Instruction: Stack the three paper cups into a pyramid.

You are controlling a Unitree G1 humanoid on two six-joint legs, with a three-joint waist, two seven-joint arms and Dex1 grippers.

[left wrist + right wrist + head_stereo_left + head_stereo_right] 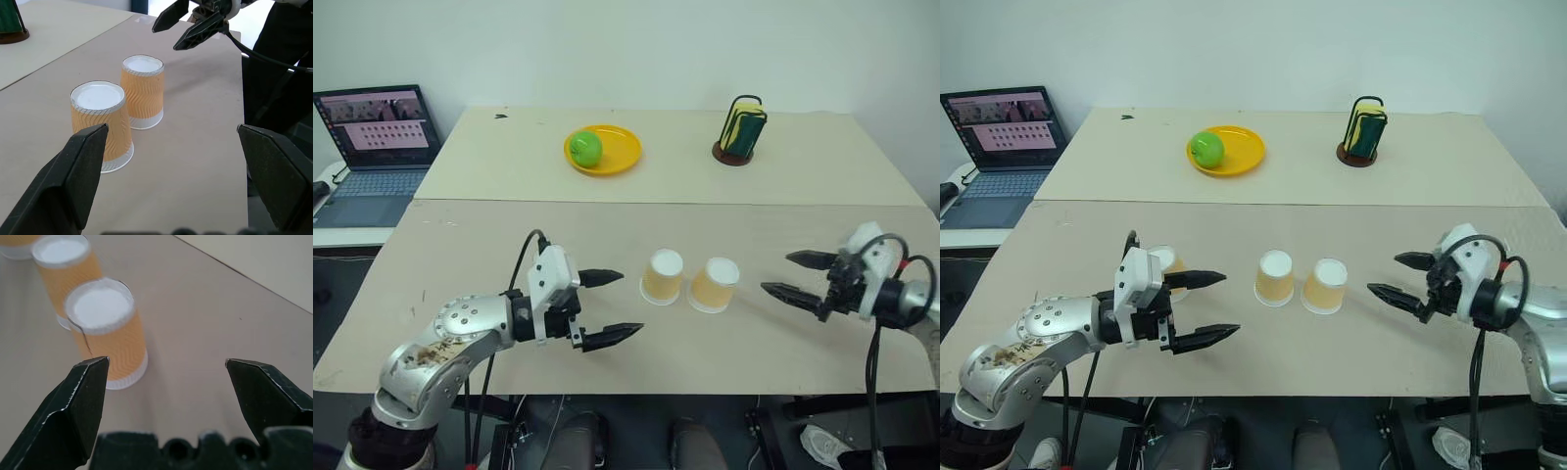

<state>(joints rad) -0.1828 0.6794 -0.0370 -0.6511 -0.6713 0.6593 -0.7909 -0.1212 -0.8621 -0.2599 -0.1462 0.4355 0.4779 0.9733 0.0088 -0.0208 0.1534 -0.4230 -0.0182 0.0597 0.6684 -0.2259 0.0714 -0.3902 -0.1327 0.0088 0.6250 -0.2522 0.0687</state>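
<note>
Behind left hand [1197,308], half-hidden third cup [1167,262]

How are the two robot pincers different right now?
The left pincer sits left of the cups, pointing right; the right pincer sits on the cups' other side, pointing left. The left pincer is nearer the table's front edge; the right is farther back. Both are black, open and empty.

A yellow plate [607,152] sits toward the far side of the light desk [489,245], with a green apple [585,148] resting on its left part. Well to its right stands a black wire holder [742,132] on a round brown base — it holds something green and yellow. Off the desk's left edge, an open laptop [374,147] shows a lit screen.
</note>
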